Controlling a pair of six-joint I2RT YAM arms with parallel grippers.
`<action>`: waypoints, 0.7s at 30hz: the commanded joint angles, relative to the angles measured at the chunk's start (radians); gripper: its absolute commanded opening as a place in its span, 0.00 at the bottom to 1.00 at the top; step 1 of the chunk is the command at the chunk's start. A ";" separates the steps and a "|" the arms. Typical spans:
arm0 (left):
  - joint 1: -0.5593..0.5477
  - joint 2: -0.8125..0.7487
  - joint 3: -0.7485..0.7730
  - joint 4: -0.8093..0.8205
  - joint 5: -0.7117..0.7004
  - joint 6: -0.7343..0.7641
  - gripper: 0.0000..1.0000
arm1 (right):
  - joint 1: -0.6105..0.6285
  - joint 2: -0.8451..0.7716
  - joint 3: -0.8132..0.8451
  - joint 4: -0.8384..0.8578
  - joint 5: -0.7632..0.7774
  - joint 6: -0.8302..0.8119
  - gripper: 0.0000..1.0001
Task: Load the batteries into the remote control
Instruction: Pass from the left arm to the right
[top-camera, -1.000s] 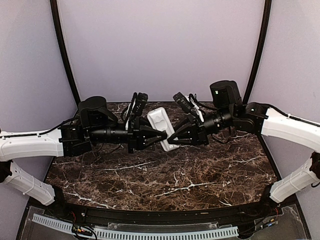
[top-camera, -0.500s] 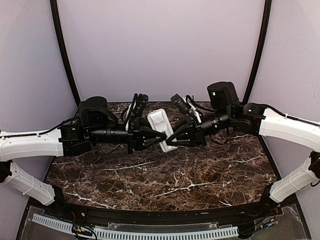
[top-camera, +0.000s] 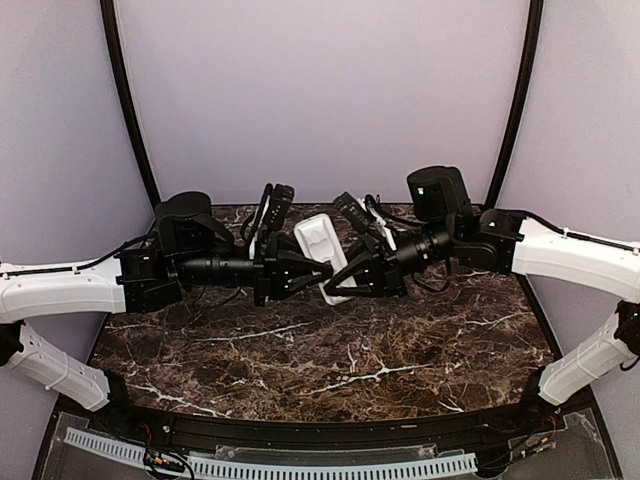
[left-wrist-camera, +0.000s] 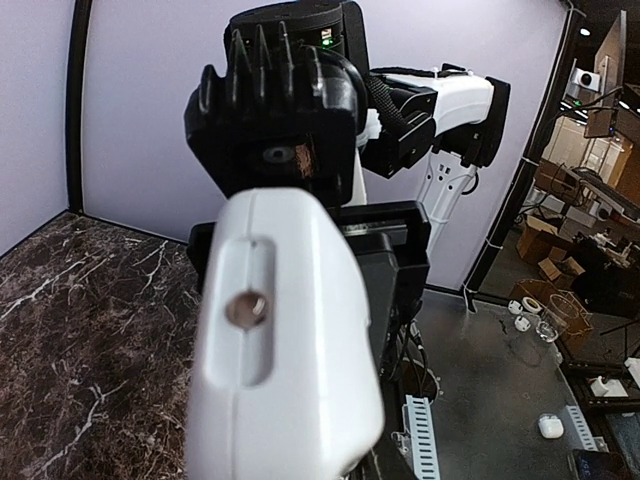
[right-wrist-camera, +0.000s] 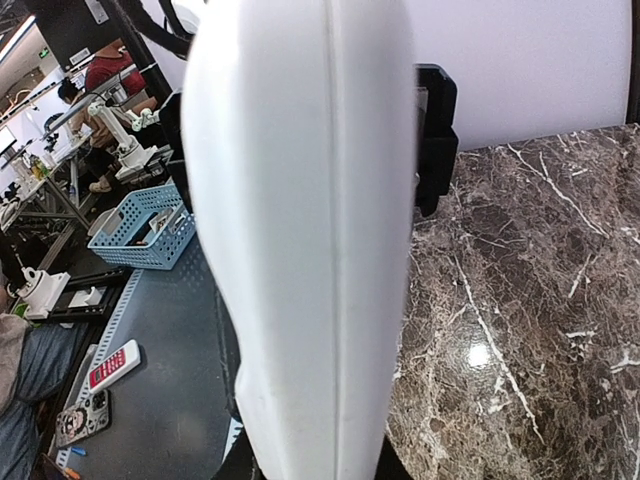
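Two arms, two grippers, one remote control.

**Overhead view**
- The arm bases sit at the near corners. Both arms reach inward over the dark marble table (top-camera: 330, 360) and meet at mid-table, toward its far side.
- The left gripper (top-camera: 320, 273) comes in from the left and the right gripper (top-camera: 340, 284) from the right, tips almost nose to nose.
- The remote control (top-camera: 319, 240) sits between them, lifted off the table.
- Its long axis is slanted, with the near end toward the right and the far end toward the left.
- The near end is at the two gripper tips and the far end sticks out past them toward the lilac back wall (top-camera: 320, 100).
- The upturned white face has a rounded oblong outline near the far end.

**Gripper states**
- The left fingers are clamped on the remote's lower part.
- The right tip touches the remote, and its fingers are closed on it.

**Left wrist view**
- The remote (left-wrist-camera: 285, 340) is end-on and fills the lower middle of the frame, long axis pointing at the lens. Its end face has a slot with one small round hole.
- The black right wrist and the white right arm (left-wrist-camera: 450, 100) are just behind it.

**Right wrist view**
- The remote (right-wrist-camera: 310, 230) is edge-on, standing top to bottom in the frame, with one seam line along its length.
- The marble (right-wrist-camera: 520, 300) is on the right. One blue basket (right-wrist-camera: 140, 225) is far off on the left.
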 joint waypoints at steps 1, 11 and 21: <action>-0.009 -0.006 -0.004 0.040 -0.029 0.058 0.00 | 0.010 0.004 0.025 0.022 0.021 0.067 0.06; -0.008 -0.022 -0.008 -0.012 -0.125 0.067 0.55 | 0.005 0.001 0.051 -0.117 0.209 0.083 0.00; -0.004 -0.130 -0.086 -0.072 -0.548 0.011 0.85 | -0.029 0.028 0.059 -0.367 0.767 0.159 0.00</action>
